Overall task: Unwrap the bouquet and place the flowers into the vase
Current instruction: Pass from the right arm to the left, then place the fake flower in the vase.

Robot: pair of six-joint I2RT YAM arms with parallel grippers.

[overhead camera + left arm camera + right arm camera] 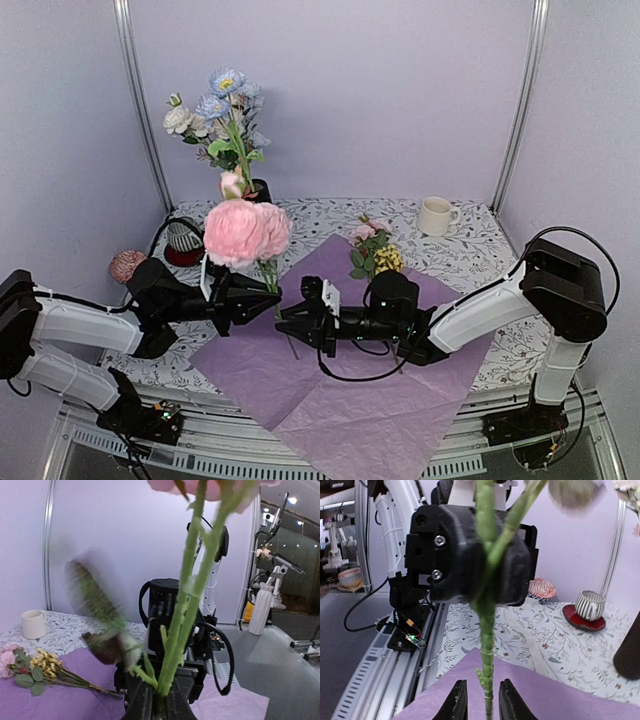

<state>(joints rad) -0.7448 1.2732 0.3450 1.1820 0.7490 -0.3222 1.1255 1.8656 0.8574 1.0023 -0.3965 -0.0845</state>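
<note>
Two large pink flowers (245, 232) stand upright over the lilac paper sheet (350, 400). My left gripper (268, 298) is shut on their green stems (192, 605), jaws tight around them (160, 692). My right gripper (285, 322) sits just below it, open, one finger on each side of the lower stem (487, 655) with a small gap at both (482, 700). The black vase (260, 190) stands at the back, holding blue and white flowers (225, 110). A small pink and yellow bunch (372, 255) lies on the paper.
A cream mug (435, 215) stands at the back right. At the back left are a striped cup (183, 238) on a red coaster and a reddish bowl (127, 265). The paper overhangs the table's near edge.
</note>
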